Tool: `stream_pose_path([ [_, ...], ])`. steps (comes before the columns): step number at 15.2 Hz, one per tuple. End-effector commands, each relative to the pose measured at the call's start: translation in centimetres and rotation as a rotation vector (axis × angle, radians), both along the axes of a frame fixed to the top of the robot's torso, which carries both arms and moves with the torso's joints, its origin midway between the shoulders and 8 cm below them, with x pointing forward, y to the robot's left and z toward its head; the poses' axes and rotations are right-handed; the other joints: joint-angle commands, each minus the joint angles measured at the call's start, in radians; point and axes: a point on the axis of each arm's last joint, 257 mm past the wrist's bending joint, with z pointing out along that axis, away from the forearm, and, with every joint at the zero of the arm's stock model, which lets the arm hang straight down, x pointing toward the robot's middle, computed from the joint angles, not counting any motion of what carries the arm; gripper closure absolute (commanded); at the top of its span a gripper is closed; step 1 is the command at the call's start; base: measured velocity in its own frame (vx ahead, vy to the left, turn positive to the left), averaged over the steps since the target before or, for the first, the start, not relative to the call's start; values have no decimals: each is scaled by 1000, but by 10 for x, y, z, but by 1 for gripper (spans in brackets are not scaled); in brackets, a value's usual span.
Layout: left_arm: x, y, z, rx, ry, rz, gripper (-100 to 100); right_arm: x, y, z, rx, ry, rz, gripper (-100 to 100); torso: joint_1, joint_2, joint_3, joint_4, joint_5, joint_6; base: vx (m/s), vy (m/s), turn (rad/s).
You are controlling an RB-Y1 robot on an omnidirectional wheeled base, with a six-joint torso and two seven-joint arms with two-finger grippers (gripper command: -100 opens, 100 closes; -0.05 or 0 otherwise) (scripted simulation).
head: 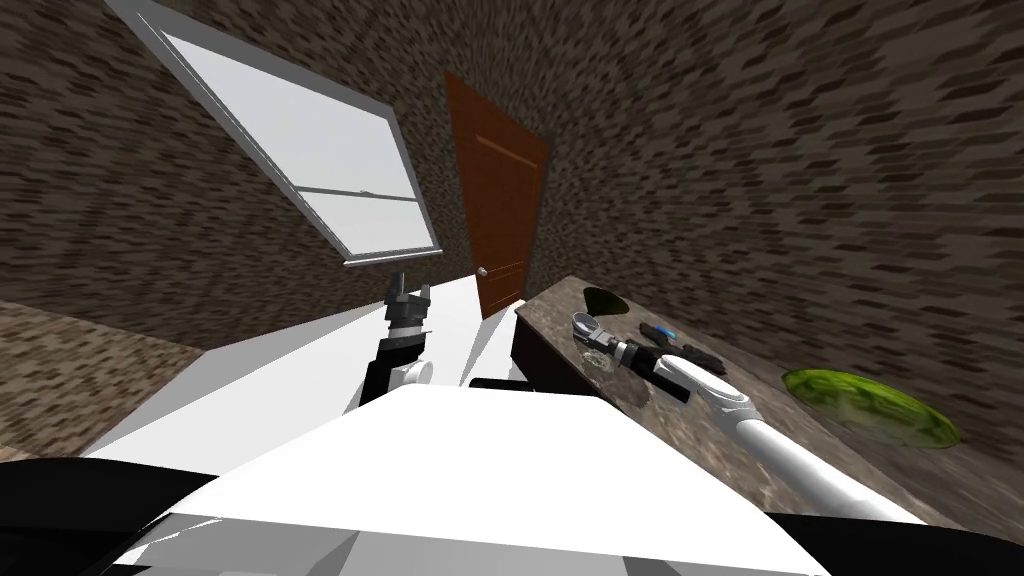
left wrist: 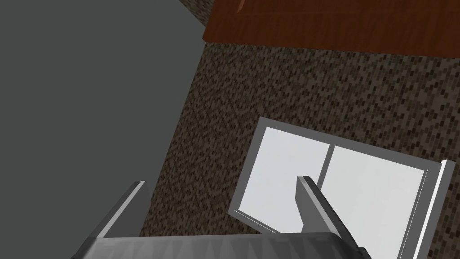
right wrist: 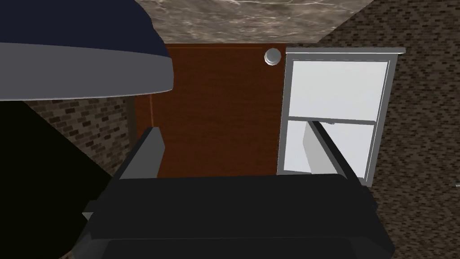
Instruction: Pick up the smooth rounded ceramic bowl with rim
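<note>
Stone-topped table (head: 550,318), bearing towards its far end one bowl (right wrist: 81,67), dark blue, grey-rimmed: rigid, smooth, probably slippery and breakable, best pinched across the rim; right gripper (right wrist: 231,135), jaws apart and empty, just beside it; left gripper (left wrist: 220,184), jaws apart, raised off to the side.

Bowl (right wrist: 85,67): smooth, rounded, dark blue body with light grey rim, upright, at the bench's (head: 557,352) far end.
</note>
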Motion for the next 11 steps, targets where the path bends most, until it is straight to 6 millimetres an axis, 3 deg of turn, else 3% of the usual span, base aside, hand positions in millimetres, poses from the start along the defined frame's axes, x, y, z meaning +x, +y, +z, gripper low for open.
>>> stream_pose_path([
  [1, 0, 0, 0, 0, 0, 0, 0, -9, -24, -14, -105, 33, 22, -100, 0, 0, 0, 0, 0, 0, 56, 66, 176],
  [8, 0, 0, 0, 0, 0, 0, 0, -32, -89, -32, -352, 125, 83, -100, 1, 2, 1, 0, 0, 0, 39, 63, 132],
  [9, 0, 0, 0, 0, 0, 0, 0, -42, -108, -37, -419, 156, 103, -100, 1, 2, 1, 0, 0, 0, 31, 71, 152],
  [10, 0, 0, 0, 0, 0, 0, 0, -42, -109, -37, -420, 157, 101, -100, 1, 2, 1, 0, 0, 0, 25, 60, 114],
  [11, 0, 0, 0, 0, 0, 0, 0, -52, -129, -41, -485, 191, 118, -100, 1, 2, 1, 1, 0, 0, 17, 61, 138],
])
